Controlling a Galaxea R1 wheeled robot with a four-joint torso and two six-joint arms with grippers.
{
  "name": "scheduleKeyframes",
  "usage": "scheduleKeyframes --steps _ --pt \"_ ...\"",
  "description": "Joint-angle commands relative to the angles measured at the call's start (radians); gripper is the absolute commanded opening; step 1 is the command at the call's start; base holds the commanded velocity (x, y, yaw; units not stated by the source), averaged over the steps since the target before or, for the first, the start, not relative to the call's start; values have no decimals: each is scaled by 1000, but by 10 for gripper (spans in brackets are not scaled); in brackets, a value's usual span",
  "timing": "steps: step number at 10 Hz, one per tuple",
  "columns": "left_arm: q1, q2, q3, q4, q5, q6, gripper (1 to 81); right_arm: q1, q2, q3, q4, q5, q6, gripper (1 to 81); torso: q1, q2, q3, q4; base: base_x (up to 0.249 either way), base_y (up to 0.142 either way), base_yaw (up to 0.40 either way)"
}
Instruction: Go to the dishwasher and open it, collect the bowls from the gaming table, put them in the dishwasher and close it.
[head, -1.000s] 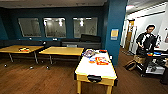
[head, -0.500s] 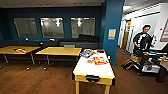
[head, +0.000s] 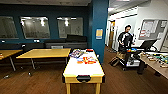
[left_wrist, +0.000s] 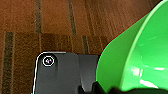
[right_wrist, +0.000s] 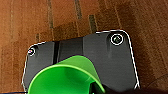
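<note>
Glossy, smooth plastic on the wide green bowl (left_wrist: 140, 55), with bright highlights along its inner wall; same shiny plastic look on the small green bowl (right_wrist: 63, 77). Brown floor (left_wrist: 50, 22) under both, looking like wood planking with darker seams, fairly matt. Dark robot plate (right_wrist: 100, 57) smooth, with a dull sheen. Smooth white top on the gaming table (head: 83, 66), with yellow wood-looking legs. Plain tables (head: 43, 53) of yellow wood, lightly sheened, on thin metal legs. Matt blue paint on wall and column (head: 100, 17); reflective glass panes (head: 35, 27) catching ceiling lights. Dark, matt upholstery on the sofa (head: 65, 42).
</note>
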Motion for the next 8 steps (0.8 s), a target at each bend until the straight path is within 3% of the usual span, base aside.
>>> scheduleKeyframes --steps 1,8 --pt "-67 -19 13 16 31 -4 10 63 -10 1 -9 -31 -2 10 1 0 0 0 0 0 -352" --pt "-69 -19 13 17 33 -4 10 61 -12 1 -8 -29 -2 10 1 0 0 0 0 0 -353"
